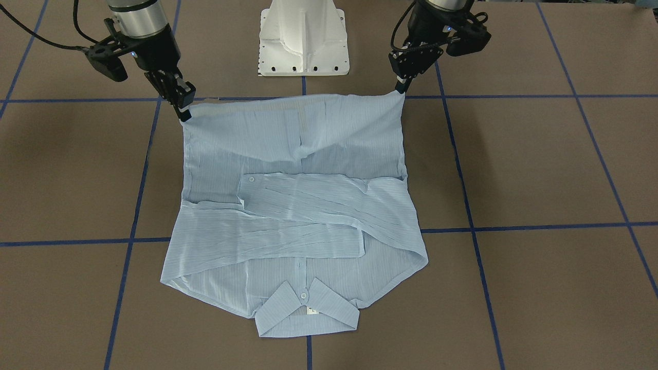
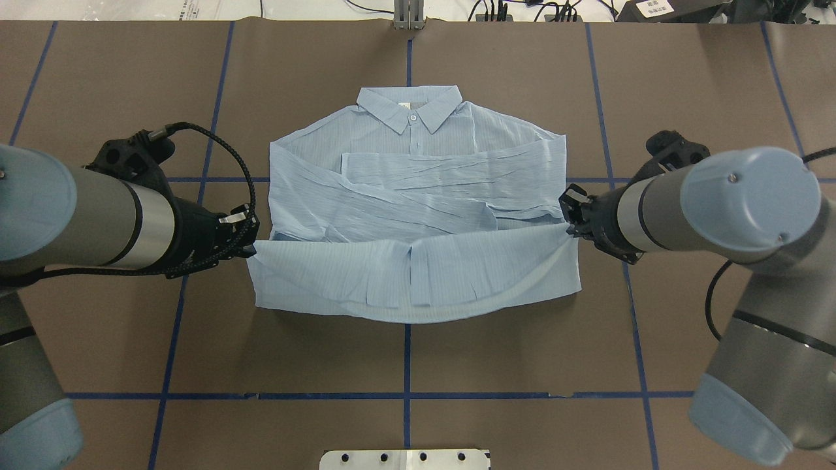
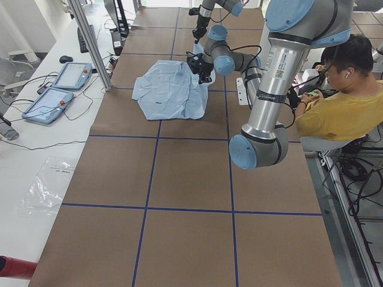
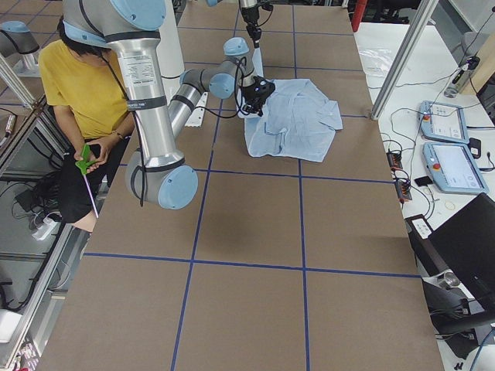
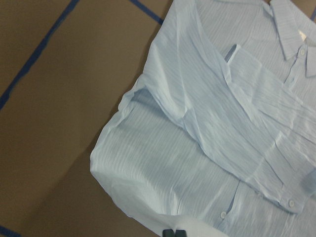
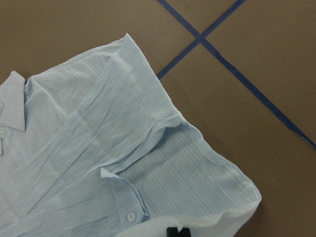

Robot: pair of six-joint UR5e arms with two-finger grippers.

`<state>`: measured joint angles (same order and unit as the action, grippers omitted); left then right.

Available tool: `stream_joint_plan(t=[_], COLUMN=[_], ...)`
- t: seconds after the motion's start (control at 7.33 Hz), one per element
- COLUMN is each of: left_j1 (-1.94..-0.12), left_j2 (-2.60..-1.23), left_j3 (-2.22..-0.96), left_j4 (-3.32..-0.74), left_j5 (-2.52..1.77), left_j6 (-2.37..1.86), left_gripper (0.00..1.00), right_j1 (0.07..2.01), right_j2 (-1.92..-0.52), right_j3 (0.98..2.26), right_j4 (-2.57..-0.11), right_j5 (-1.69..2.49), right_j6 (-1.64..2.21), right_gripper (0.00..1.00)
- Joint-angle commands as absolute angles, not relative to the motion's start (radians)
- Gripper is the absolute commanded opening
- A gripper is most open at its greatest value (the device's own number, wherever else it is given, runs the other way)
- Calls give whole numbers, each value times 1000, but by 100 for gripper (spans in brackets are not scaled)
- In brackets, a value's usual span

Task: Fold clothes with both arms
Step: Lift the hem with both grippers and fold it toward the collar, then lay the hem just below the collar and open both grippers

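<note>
1. Left claw (image 2: pixel 251 241): pinches one corner of the hem (image 2: pixel 411 247) of the shirt (image 2: pixel 418 196), fingertips pressed together on the cloth.
2. Right claw (image 2: pixel 569 225): grips the opposite hem corner the same way, tips closed on the fabric.
3. Between the two claws: holds the hem raised off the counter (image 2: pixel 522 339) and stretched into a nearly straight edge, with the lower part of the shirt hanging from it as a loose flap.
4. Beyond the flap: lies flat and button side up on the middle of the counter, collar (image 2: pixel 410 109) on the side away from the robot.
5. Across the chest: shows both sleeves (image 2: pixel 424 176) folded inward, one crossing over the other, with a cuff (image 1: pixel 250 187) and its white button on top.
6. Around the shirt: brown counter crossed by blue tape lines (image 2: pixel 406 359); white pedestal (image 1: pixel 303 41) near the lifted hem, between the two arms.
</note>
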<state>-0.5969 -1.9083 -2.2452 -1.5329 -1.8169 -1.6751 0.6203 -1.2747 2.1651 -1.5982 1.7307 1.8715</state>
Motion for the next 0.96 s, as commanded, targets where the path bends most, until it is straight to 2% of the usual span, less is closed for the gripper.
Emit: stream_joint_plan(t=[0.0, 0.14, 0.41, 0.55, 0.82], left_j1=[-679, -708, -747, -761, -802], left_j2=[-1987, -2040, -2051, -2112, -2141], left_j3=[-2069, -1930, -1675, -1555, -1509], left_j4=[-1583, -1657, -1950, -1995, -1999], left_j5=[-1819, -1819, -1819, -1818, -1816], left_j6=[-1565, -1563, -1560, -1560, -1534], left_gripper=[0, 0, 0, 0, 0], right_j1=[713, 733, 758, 774, 799], right_j2=[-1169, -1111, -1071, -1036, -974], right_j3=[1995, 1903, 1785, 1704, 1509], right_j4=[-1591, -1586, -1571, -1510, -1372], right_j5=[1747, 1747, 1746, 1746, 1747], right_j6=[1790, 1786, 1734, 1739, 1740], right_gripper=[0, 0, 0, 0, 0])
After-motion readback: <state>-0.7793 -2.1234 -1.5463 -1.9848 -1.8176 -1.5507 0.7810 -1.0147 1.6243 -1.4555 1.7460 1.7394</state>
